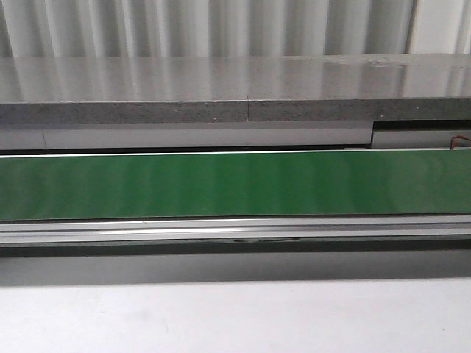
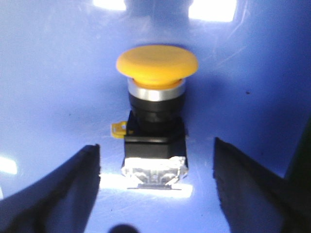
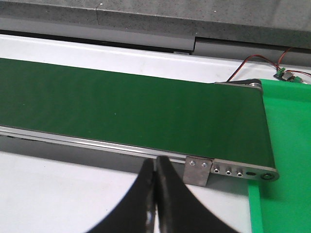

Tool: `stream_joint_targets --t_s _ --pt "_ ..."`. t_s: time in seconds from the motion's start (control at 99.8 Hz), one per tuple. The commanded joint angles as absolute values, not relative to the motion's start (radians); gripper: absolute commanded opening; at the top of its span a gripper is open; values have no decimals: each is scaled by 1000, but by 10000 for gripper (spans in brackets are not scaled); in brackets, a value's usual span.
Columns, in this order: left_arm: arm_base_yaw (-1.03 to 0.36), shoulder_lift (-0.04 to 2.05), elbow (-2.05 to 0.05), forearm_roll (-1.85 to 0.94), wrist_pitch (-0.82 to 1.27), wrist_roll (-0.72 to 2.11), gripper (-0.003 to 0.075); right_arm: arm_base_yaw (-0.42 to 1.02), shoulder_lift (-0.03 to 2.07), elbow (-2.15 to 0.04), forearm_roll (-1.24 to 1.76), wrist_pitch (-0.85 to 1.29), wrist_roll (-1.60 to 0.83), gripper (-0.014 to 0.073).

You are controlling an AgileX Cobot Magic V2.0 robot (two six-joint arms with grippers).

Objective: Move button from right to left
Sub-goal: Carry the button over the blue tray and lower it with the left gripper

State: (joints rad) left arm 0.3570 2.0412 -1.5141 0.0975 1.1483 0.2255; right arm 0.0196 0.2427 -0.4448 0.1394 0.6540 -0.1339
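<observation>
Button point(image 2: 155, 116) between spread left tool point(image 2: 156, 189) fingers, untouched.

One button point(image 2: 156, 102), yellow cap, on one blue surface point(image 2: 48, 87). One green belt point(image 1: 235, 184). Two grippers: left point(image 2: 156, 194) w/ 2 fingers spread, right point(image 3: 154, 204) w/ 2 fingers together. One green mat point(image 3: 286, 145), one small circuit board point(image 3: 285, 75).

A: What setting is depicted?
B: An industrial test cell or workshop: a green conveyor belt point(image 1: 221, 184) in an aluminium frame point(image 3: 228, 170), a grey stone ledge point(image 1: 221, 88), corrugated metal wall point(image 1: 221, 26), and exposed wiring point(image 3: 252, 63).
</observation>
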Motion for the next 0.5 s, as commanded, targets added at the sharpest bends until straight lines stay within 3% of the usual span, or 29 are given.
stream_joint_targets --t_s 0.0,0.291,0.491 --pt "358 1990 -1543 101 1140 224 519 21 251 -468 147 579 -139 -67" --pt "358 1906 -1556 97 1093 196 365 21 251 -468 147 579 -139 -67" --pt "332 1767 -1556 28 1057 186 94 21 251 -468 147 579 -139 -67"
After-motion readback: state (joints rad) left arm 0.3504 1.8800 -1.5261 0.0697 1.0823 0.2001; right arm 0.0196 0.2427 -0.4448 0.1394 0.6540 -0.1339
